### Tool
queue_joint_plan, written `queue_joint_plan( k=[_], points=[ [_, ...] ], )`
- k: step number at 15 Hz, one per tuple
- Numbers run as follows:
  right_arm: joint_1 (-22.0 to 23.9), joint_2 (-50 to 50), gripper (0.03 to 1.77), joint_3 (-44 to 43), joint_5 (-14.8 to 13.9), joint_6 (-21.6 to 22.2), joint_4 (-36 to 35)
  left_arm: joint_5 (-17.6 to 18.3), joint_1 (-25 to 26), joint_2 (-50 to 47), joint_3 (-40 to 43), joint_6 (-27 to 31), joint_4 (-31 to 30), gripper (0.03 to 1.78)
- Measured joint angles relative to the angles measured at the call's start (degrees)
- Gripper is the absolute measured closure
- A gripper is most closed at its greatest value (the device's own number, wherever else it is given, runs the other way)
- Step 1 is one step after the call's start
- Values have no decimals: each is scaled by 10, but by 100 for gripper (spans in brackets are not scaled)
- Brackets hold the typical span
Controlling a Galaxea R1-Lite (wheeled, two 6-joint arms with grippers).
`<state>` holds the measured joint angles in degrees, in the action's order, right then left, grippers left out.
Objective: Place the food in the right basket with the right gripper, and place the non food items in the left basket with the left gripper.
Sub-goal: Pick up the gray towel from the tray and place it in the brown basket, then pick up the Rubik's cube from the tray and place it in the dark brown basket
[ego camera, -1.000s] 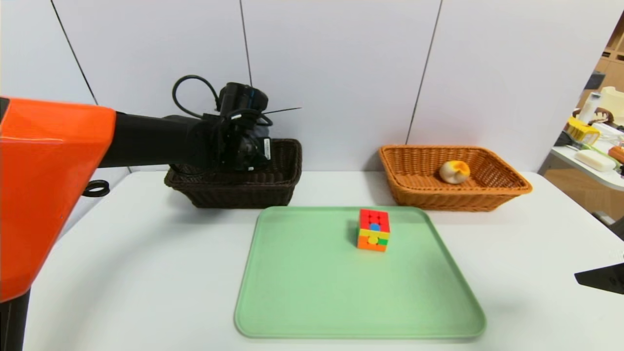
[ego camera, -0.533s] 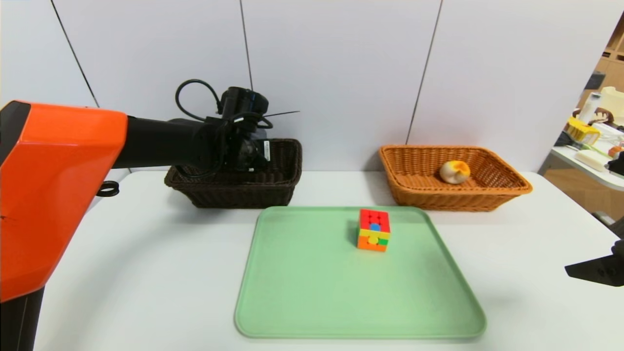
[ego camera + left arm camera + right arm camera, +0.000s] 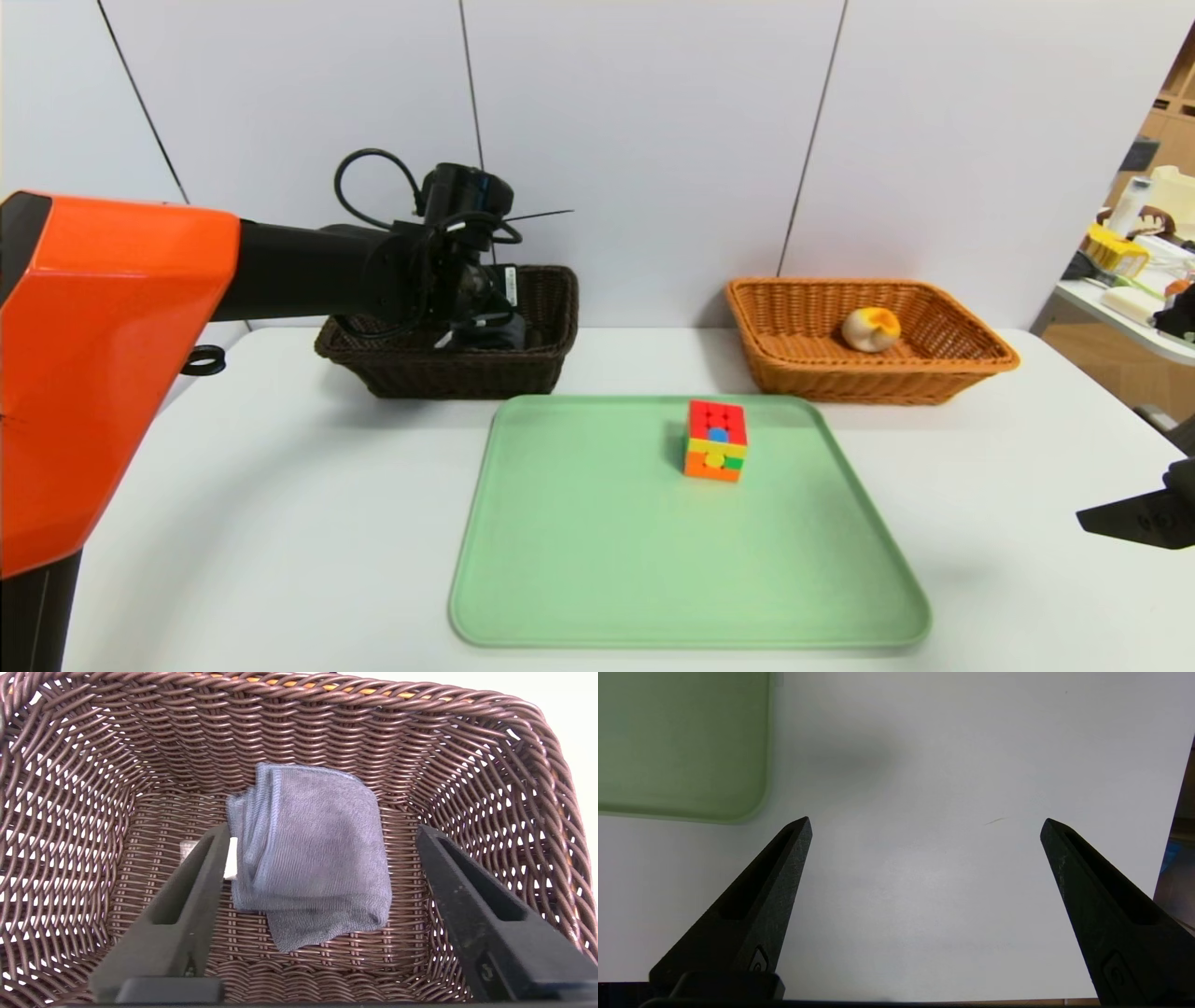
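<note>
Found the left gripper (image 3: 322,828) hanging inside the left basket (image 3: 523,373) at the far left of the tabletop (image 3: 280,513), jaws spread wide and holding nothing. Saw the grey cloth (image 3: 313,858) lying folded on the basket floor between and below the jaws, gripped by neither, though one jaw tip may have grazed its edge. Found the right gripper (image 3: 924,821) parked over bare tabletop near the right edge, just off the tray's near right corner, jaws likewise wide apart and empty. Counted one thing left on the tray (image 3: 607,560): the cube (image 3: 716,440), close to the tray's far edge and right of its middle, nearer the right basket (image 3: 934,373) than the left one. Noted a round bun-like food (image 3: 870,329) already lying in the right basket. Judged the cube non-food, so work for the left gripper despite its lean toward the right side. Placed it, from that gripper, toward the robot's right and nearer the robot, past the basket's near wall and lower than the rim. Judged a lift clear of the rim necessary before any crossing. Saw no long axis to line up on: equal sides, faces roughly square to the tray's edges, so either pair of side faces looked fit for the jaws.
</note>
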<state>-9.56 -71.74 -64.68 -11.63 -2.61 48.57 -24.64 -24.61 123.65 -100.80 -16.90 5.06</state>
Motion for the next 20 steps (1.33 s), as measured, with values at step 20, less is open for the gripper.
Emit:
queue_joint_plan(
  k=[20],
  points=[
    [-1, -9, 10, 28, 10, 4, -191, -21, -165, -97, 46, 22, 85, 13]
  ],
)
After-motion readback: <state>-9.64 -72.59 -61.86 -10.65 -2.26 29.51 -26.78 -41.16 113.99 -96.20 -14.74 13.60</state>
